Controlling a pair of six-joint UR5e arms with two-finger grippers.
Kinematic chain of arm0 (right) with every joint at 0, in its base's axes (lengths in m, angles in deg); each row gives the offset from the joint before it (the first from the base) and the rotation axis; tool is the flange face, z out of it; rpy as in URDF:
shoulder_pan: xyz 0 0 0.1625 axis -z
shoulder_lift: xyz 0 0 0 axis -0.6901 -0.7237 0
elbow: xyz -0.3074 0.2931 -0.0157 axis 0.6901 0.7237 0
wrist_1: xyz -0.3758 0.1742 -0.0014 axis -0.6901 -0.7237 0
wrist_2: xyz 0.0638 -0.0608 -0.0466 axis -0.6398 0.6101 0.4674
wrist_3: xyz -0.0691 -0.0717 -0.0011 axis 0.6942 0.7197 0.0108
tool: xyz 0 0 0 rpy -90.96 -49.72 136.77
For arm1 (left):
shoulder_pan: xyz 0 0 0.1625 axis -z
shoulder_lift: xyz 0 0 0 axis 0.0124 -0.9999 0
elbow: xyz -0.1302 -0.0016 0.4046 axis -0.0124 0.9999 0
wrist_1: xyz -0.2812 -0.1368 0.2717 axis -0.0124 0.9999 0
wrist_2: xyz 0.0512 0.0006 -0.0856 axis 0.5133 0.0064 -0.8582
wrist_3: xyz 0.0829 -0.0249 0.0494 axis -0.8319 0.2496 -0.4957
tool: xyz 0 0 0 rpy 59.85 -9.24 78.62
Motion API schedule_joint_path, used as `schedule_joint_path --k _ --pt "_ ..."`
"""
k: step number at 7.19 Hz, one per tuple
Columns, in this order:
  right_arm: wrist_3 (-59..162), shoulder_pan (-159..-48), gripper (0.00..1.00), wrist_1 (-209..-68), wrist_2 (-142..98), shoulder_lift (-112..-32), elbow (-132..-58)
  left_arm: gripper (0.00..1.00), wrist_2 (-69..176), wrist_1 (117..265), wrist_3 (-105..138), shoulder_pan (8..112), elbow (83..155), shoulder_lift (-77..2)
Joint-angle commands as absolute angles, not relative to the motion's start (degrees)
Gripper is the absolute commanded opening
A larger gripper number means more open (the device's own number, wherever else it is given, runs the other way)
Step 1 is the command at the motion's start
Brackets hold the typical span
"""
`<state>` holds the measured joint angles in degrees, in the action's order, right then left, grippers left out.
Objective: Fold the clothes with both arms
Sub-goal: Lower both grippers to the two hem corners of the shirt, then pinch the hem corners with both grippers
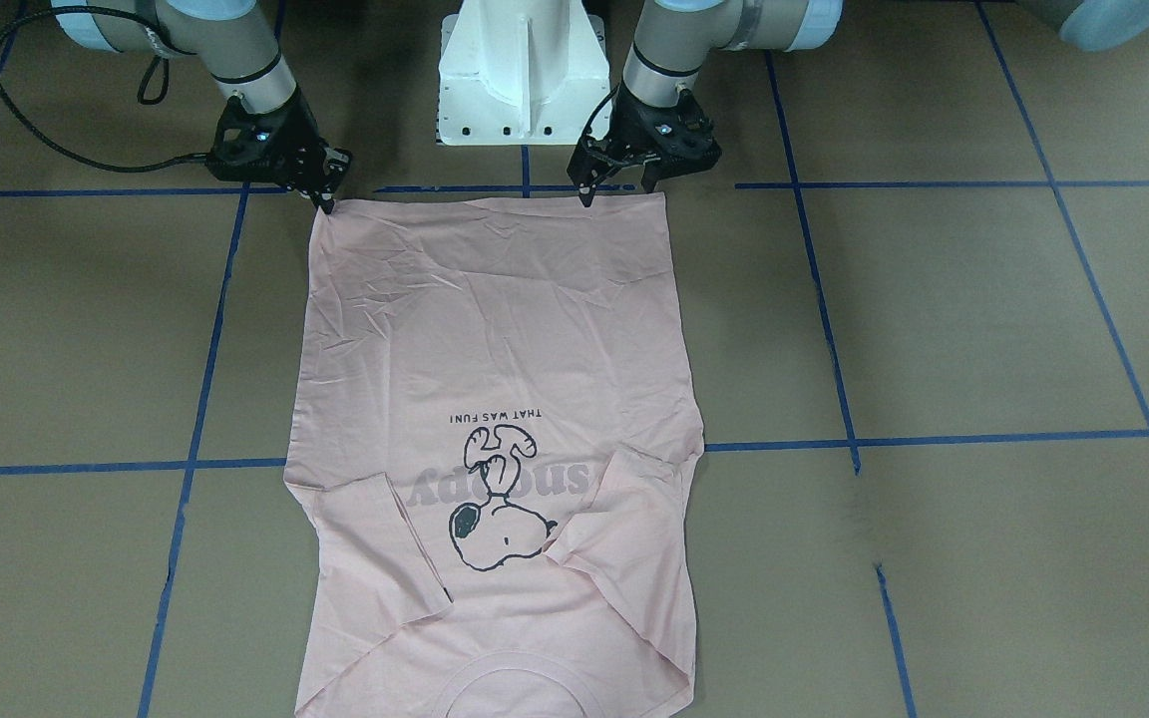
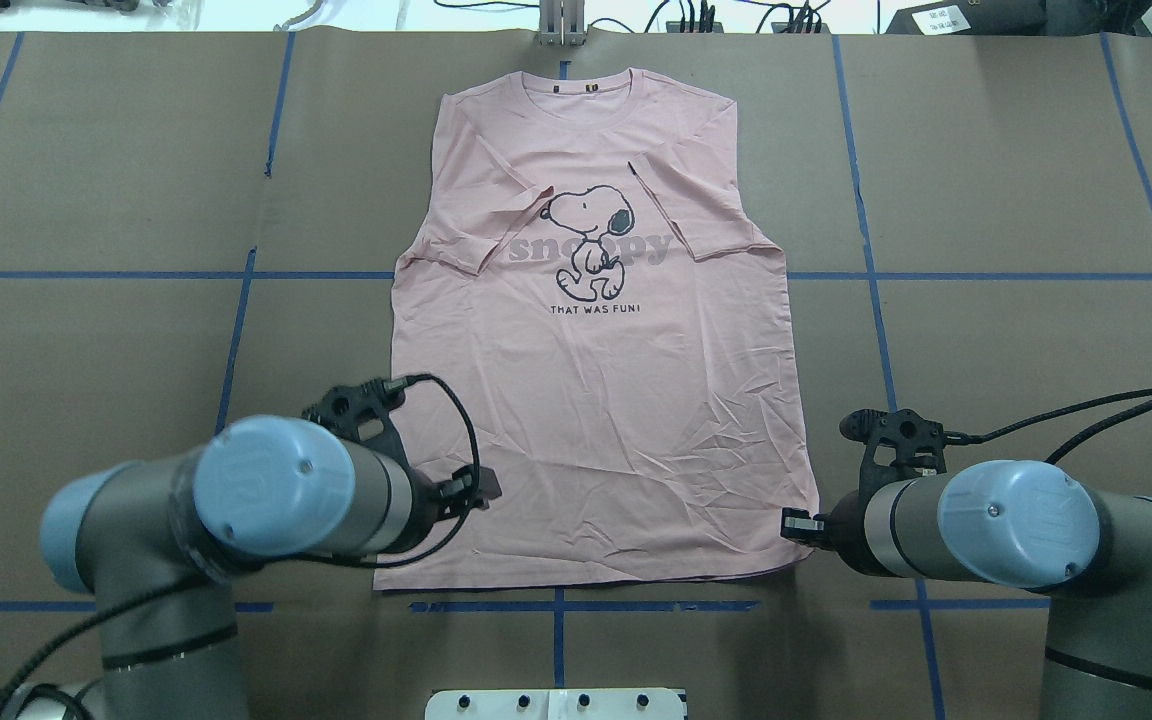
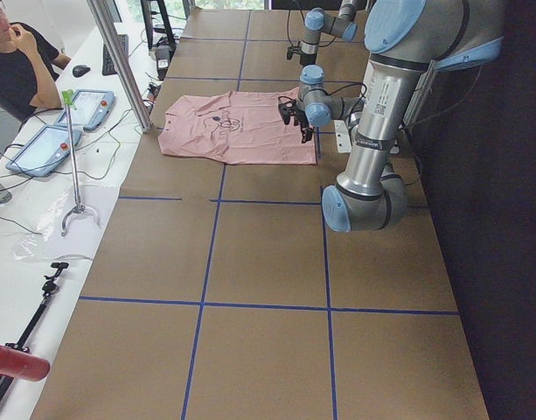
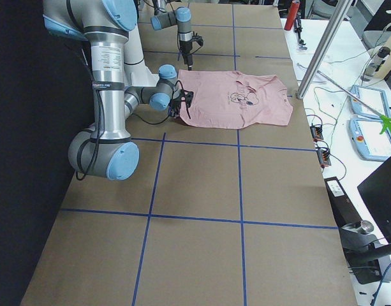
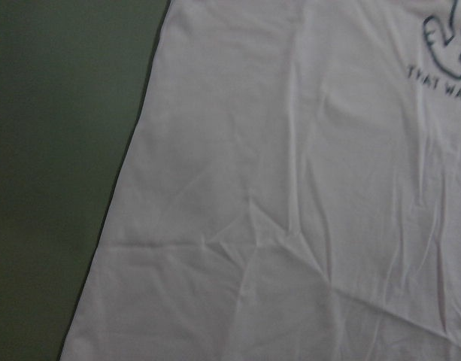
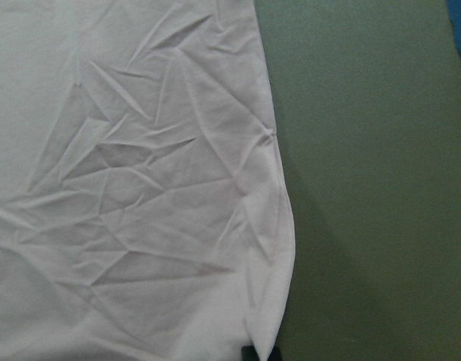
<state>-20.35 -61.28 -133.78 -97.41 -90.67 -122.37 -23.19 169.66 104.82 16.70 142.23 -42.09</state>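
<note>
T-shirt (image 1: 495, 349) flat; hem corners by left tool (image 1: 618, 191), right tool (image 1: 324, 200).

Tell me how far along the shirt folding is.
Done: the T-shirt lies flat, print up, both sleeves folded in over the chest. In hand: the left tool, open, and the right tool sit at the two corners of the hem; only the right tool grips the cloth. Left: fold the hem up toward the collar.

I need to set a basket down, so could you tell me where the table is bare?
The table lies bare either side of the T-shirt. It is crowded at the hem, where the left gripper and right gripper stand at its corners.
</note>
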Motion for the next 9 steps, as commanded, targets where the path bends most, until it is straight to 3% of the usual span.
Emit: schedule_joint_path --k 1,9 --pt "-20.4 -61.3 0.00 -133.7 -97.4 -90.1 -122.6 1.00 -18.7 167.0 108.5 12.8 142.0 -39.7" --pt "-20.4 -61.1 0.00 -133.7 -97.6 -89.8 -122.6 0.96 -18.3 167.4 108.5 12.8 140.4 -37.2"
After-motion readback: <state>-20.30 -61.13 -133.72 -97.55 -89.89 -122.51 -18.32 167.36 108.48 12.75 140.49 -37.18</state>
